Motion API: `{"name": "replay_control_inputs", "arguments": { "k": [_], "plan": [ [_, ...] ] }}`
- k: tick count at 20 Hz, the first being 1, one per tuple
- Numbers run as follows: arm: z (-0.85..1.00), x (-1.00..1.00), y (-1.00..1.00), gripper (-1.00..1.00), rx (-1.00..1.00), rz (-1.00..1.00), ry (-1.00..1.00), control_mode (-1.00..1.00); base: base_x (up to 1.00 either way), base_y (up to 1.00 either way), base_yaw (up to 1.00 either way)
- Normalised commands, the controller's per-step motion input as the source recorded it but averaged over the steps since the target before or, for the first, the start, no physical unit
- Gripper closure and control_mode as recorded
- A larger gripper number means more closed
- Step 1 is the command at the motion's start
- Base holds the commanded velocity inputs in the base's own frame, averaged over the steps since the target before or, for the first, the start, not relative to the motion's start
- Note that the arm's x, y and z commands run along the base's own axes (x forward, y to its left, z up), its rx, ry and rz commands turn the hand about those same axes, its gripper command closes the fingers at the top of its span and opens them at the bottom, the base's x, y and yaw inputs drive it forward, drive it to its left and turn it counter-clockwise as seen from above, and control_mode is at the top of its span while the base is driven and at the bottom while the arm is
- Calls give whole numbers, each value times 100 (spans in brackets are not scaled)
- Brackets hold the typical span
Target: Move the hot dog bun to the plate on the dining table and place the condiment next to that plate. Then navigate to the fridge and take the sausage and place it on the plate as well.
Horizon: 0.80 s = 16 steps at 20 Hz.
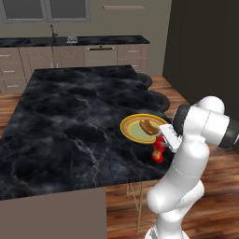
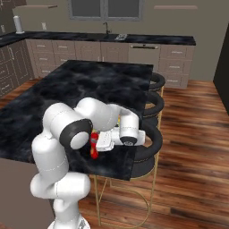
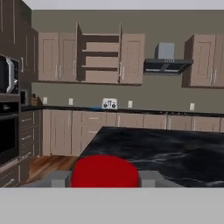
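A yellow-rimmed plate [image 1: 127,125] lies near the right edge of the black marble dining table [image 1: 70,116]. The hot dog bun [image 1: 148,126] rests on the plate. Just in front of the plate stands the red condiment bottle [image 1: 158,153] [image 2: 94,150], upright on the table. My gripper [image 1: 162,143] [image 2: 95,142] reaches in level from the table's edge. It is shut on the bottle's upper part. In the hand view the red cap [image 3: 105,169] sits between the grey fingers [image 3: 59,179], which lie against its sides. The sausage is out of view.
Black round stools [image 2: 150,134] line the table's right side by the arm. Beyond the table run a dark counter with a sink [image 1: 53,39] and beige cabinets. A wall oven [image 3: 8,131] and open shelves [image 3: 98,57] show in the hand view. Wooden floor surrounds the table.
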Motion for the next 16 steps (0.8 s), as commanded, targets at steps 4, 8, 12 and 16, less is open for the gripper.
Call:
{"name": "replay_control_inputs", "arguments": {
  "k": [4, 8, 12, 16],
  "plan": [
    [-1, -7, 0, -100, 0, 0, -2, -100, 0, 0, 0],
    [0, -22, 0, -100, 0, 0, -8, -100, 0, 0, 0],
    [2, -32, 0, -100, 0, 0, -10, -100, 0, 0, 0],
    [28, -41, 0, -100, 0, 0, -13, -100, 0, 0, 0]
  ]
}}
